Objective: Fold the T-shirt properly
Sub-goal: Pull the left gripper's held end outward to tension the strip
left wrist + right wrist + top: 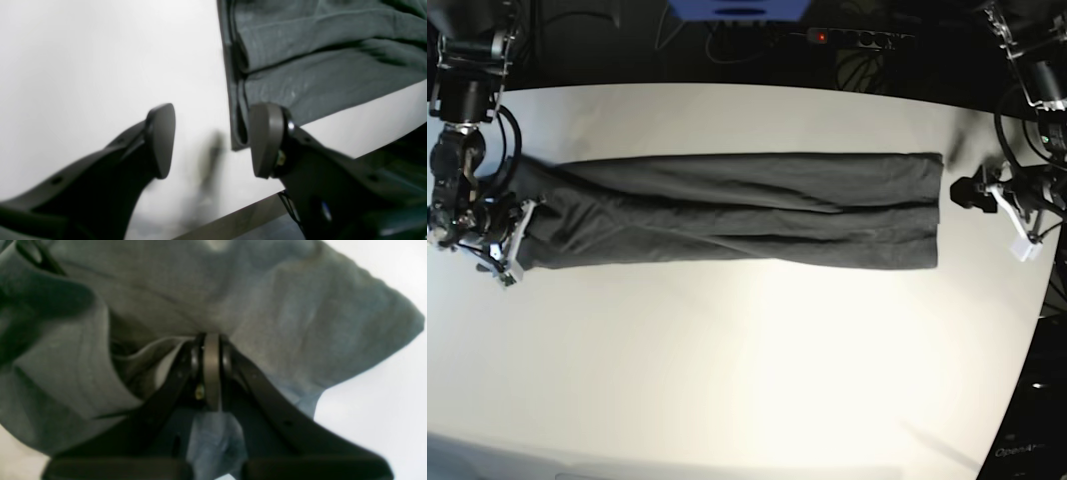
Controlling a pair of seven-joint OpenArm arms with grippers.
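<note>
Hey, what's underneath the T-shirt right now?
The T-shirt lies folded into a long strip flat on the white table, which shows all around it. Anything beneath the fabric is covered, and its lower layers are hidden by the top folds.

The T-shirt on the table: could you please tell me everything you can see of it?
The T-shirt is plain dark charcoal-grey, of soft, creased fabric, folded lengthwise into a long narrow band lying flat across the white table. Layered folds show along its length. The right gripper is shut on one end; the other end lies square and free, with the left gripper open just off it, not touching.
</note>
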